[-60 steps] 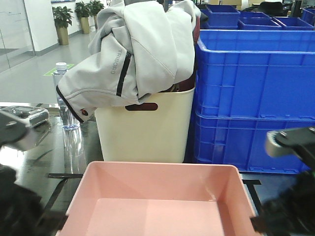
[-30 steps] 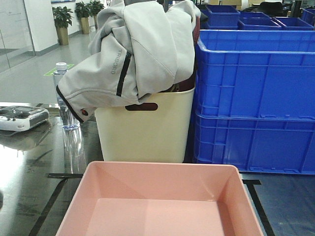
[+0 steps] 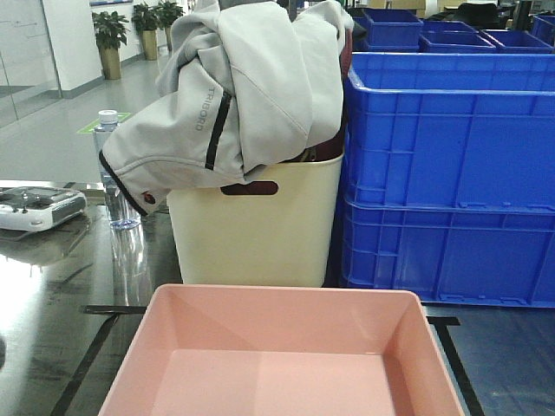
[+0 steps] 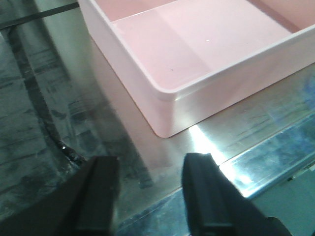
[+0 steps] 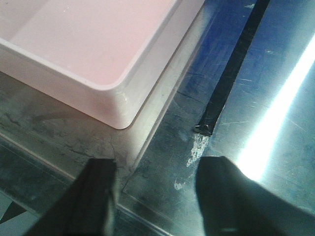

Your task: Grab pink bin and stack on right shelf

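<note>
- The pink bin (image 3: 282, 355) sits flat on the glossy steel top of the right shelf (image 3: 52, 303), inside the black tape lines (image 3: 87, 360), in front of the cream bin (image 3: 256, 230) stuffed with a grey jacket (image 3: 243, 87) and the stacked blue crates (image 3: 451, 173).
- Our left tool (image 4: 150, 189) hangs with its fingers apart and nothing between them, just off the bin's near left corner and not touching it.
- Our right tool (image 5: 157, 194) is likewise spread wide and empty, just off the near right corner.
- We judge the bin already placed, so the step in hand is a clean pull-away of both arms.
- To do it well, we would keep both tools spread so no finger catches the thick rim, and draw them back away from the walls rather than across them.
- We would move both sides evenly; a nudge on one corner could skew the tub on the slick steel and push it over the tape.
- The water bottle (image 3: 111, 169) and the white controller (image 3: 39, 208) stand well apart to the left, out of our path.
</note>
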